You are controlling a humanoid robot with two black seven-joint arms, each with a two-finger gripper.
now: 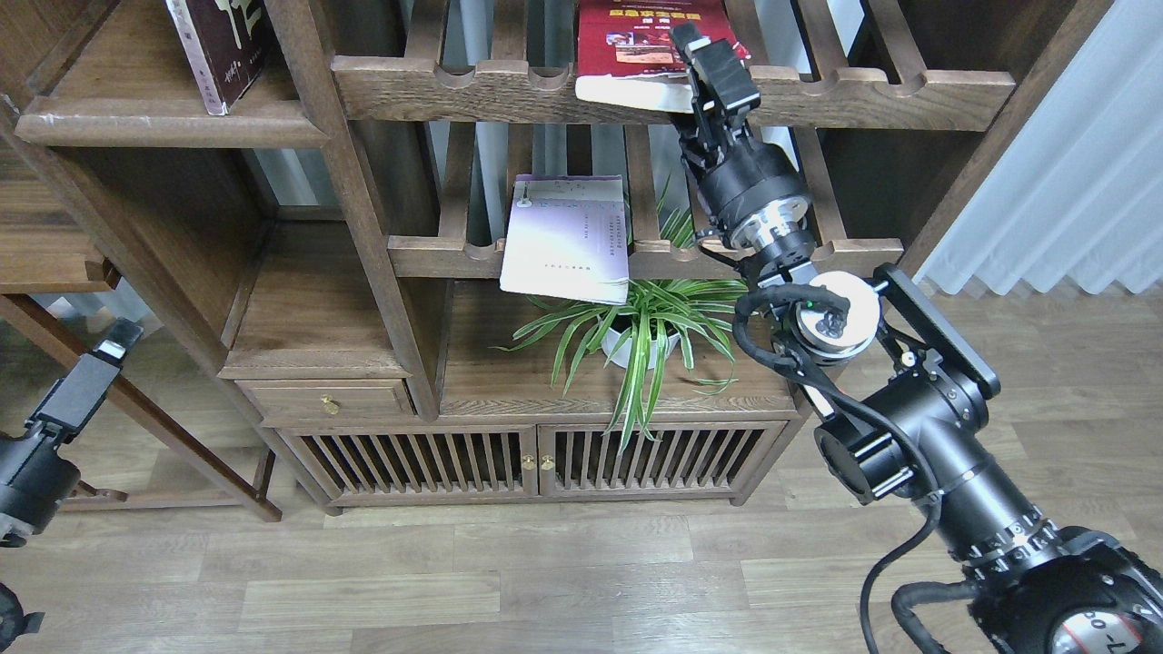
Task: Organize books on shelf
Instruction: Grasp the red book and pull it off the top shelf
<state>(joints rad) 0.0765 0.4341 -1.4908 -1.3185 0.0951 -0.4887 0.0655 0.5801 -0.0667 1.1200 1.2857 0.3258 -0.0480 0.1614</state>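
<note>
By my read one of three is done: the maroon book (pixel 221 50) stands on the solid shelf (pixel 173 127) at its right end, while my right gripper (pixel 713 77) pinches the red book's (pixel 641 45) front-right corner on the upper slatted rack (pixel 909 86), the pale book (pixel 568 241) overhanging the lower rack's (pixel 436 254) front rail.

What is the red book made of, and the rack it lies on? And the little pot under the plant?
The red book looks like a paper paperback with a glossy printed cover; pale page edges show at its front. The slatted rack looks like dark brown wood with a matte finish and visible grain. The white pot seems smooth, perhaps ceramic or plastic; leaves hide most of it.
</note>
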